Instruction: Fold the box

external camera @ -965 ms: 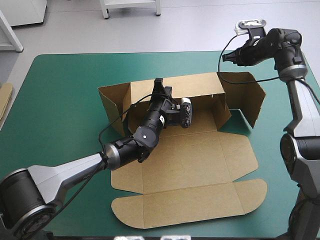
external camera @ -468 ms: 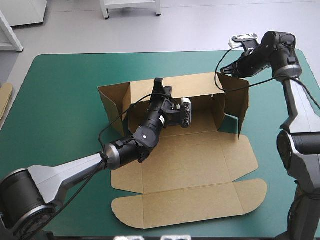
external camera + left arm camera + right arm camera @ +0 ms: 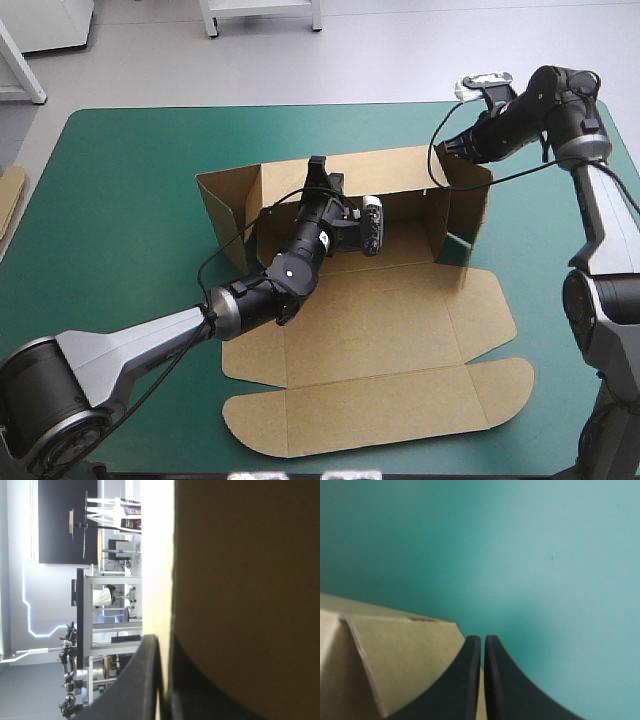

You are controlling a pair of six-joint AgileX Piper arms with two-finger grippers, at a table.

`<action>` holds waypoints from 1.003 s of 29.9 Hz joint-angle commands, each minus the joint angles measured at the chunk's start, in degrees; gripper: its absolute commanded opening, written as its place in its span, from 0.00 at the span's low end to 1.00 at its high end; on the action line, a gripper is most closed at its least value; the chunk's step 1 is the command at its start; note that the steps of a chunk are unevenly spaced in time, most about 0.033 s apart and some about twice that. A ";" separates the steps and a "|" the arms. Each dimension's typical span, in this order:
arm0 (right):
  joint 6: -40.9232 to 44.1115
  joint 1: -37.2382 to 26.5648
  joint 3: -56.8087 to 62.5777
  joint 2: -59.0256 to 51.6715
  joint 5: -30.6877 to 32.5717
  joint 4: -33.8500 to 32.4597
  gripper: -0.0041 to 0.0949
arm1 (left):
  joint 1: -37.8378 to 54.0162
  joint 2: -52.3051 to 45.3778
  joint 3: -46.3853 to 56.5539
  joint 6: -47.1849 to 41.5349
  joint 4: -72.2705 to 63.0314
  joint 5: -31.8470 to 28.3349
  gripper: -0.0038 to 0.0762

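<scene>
Inside box (image 3: pixel 380 330) | left end effector (image 3: pixel 318 168) clamps back wall (image 3: pixel 400 172) | lid (image 3: pixel 380 410) flat

- No word, brand, number or sign can be read on anything at the table.
- The brown board box (image 3: pixel 405 660) bears one short dark mark near the edge of a flap, seen in the right wrist view, too small to make out.
</scene>
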 commanded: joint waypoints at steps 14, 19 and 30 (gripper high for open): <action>-15.97 -0.42 23.10 -17.38 -2.61 12.83 0.37 | 0.03 -1.87 -1.23 -1.27 -1.44 1.41 0.04; -19.37 -0.42 27.25 -17.91 -3.96 13.90 0.39 | 0.03 -1.87 -1.23 -1.27 -1.44 1.05 0.04; -27.82 -0.42 29.58 -19.76 -5.34 22.71 0.39 | 0.03 -1.87 -1.23 -1.39 -1.44 1.03 0.04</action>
